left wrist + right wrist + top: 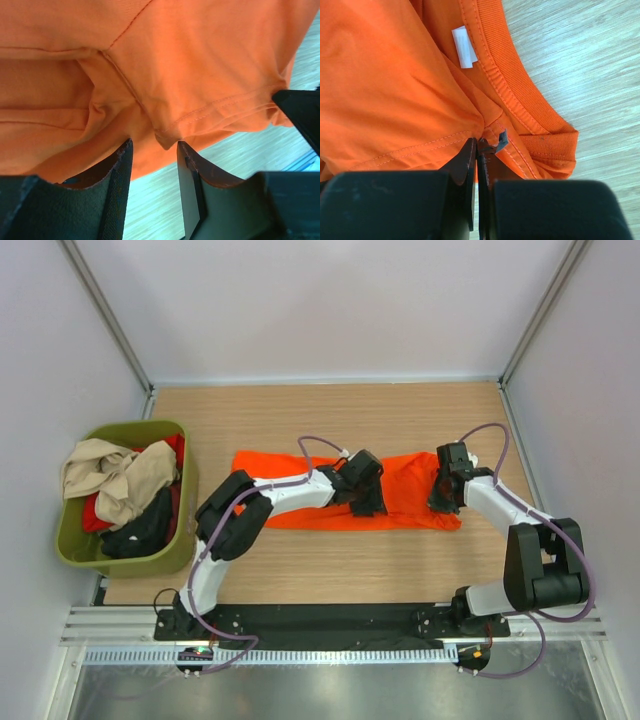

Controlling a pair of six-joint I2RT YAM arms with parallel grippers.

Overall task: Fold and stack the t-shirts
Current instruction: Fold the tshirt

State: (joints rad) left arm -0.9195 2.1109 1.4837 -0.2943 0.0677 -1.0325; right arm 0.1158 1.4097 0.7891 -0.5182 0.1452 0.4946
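An orange t-shirt [405, 490] lies folded into a long strip across the middle of the table. My left gripper [368, 502] sits over the strip's near edge at its centre. In the left wrist view its jaws [154, 142] stand apart, with a hemmed corner of the orange cloth [200, 65] at the tips and bare table between them. My right gripper [443, 498] is at the strip's right end. In the right wrist view it [479, 140] is shut, pinching puckered orange cloth [385, 90] beside the ribbed collar [515, 75] and white label [464, 46].
An olive-green tub [70, 540] stands at the table's left edge. It holds crumpled beige [110, 475], red [95, 512] and black [140, 530] shirts. White walls and metal posts enclose the table. Bare wood lies beyond and in front of the orange strip.
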